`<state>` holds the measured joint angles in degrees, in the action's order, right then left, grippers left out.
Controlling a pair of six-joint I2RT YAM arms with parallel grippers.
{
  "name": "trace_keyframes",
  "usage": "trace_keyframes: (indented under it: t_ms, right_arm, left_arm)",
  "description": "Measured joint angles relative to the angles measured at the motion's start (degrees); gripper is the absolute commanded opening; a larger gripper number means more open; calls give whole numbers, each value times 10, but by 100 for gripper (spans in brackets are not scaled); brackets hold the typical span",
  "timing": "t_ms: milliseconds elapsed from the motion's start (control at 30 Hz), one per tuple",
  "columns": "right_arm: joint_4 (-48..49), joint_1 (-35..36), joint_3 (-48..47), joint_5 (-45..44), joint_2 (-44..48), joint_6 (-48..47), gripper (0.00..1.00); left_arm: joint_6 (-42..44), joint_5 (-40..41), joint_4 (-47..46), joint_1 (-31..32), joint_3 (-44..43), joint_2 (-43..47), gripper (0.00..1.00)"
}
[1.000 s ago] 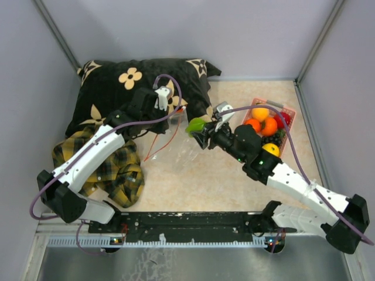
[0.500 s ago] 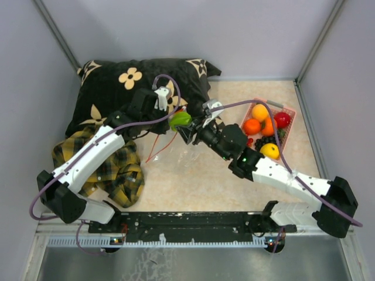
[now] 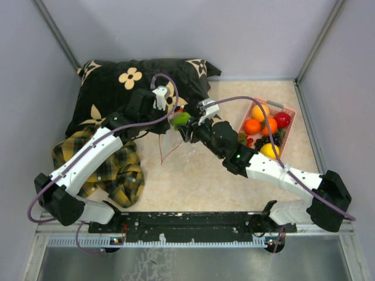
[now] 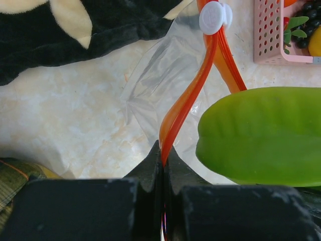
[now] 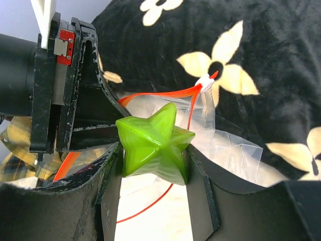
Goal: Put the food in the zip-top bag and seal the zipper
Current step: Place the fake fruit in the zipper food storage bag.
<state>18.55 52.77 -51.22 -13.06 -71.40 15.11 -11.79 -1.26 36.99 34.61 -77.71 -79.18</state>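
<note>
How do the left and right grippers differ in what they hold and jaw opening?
Left gripper pinches the thin red-orange zipper strip of the clear plastic bag; right gripper holds a green star-ribbed toy fruit. Left's jaws are shut tight; right's stand partly apart around the fruit. Both sit at the bag's mouth.

The left arm point(image 3: 88, 161) stretches forward and the right arm point(image 3: 275, 172) slants inward until their wrists nearly meet, the left pincer point(image 4: 163, 156) clamped tight on the zipper point(image 4: 186, 103) and the right pincer point(image 5: 152, 161) closed partway, gripping the green fruit point(image 5: 150, 140) between its fingers.
</note>
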Motion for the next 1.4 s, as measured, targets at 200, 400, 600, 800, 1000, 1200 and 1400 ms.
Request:
trace_keyframes:
  t_ms: [200,400,600,800,1000,1200,1400]
  right_arm:
    - [-28,0,-14,9,-14,-11,1]
    - [-54,1,-33,45,-44,-40,0]
    - [-100,1,-44,47,-72,-85,1]
    - [-139,3,-50,19,-84,-113,4]
    - [-139,3,-50,14,-84,-121,11]
    - [-112,3,-52,60,-94,-120,40]
    - [-127,3,-52,69,-111,-116,62]
  left_arm:
    - [-2,-13,-4,0,2,0,0]
    - [-2,-14,-6,-4,5,0,0]
    - [-2,-27,-9,-4,6,3,0]
    - [-3,-46,-16,-9,12,10,0]
    - [-4,-66,-24,-13,16,13,0]
    - [-4,-78,-26,-13,17,13,0]
    - [-4,-79,-26,-14,18,13,0]
